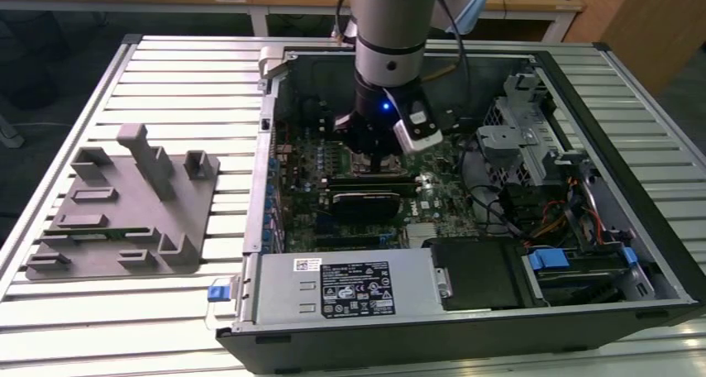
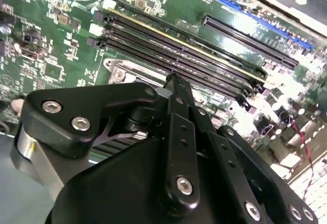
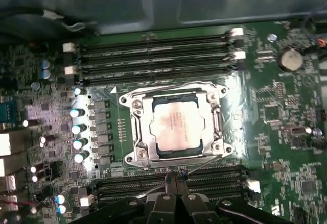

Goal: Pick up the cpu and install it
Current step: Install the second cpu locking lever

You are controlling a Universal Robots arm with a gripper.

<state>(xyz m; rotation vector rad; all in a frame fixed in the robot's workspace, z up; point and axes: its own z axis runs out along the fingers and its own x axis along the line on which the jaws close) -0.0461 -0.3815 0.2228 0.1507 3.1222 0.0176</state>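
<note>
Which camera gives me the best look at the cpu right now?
The first wrist view: the cpu lies flat in the metal socket frame, its shiny top facing the camera. In the exterior view the arm stands over that part of the board; in the second wrist view the gripper's black body blocks it.

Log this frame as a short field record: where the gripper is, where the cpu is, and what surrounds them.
gripper: inside the open computer case, low over the motherboard
cpu: lying in the socket, silver top up, apart from the gripper
beside socket: memory slots on two sides
holding: nothing seen in the gripper
outside case: grey fixture tray on the slatted table
</note>
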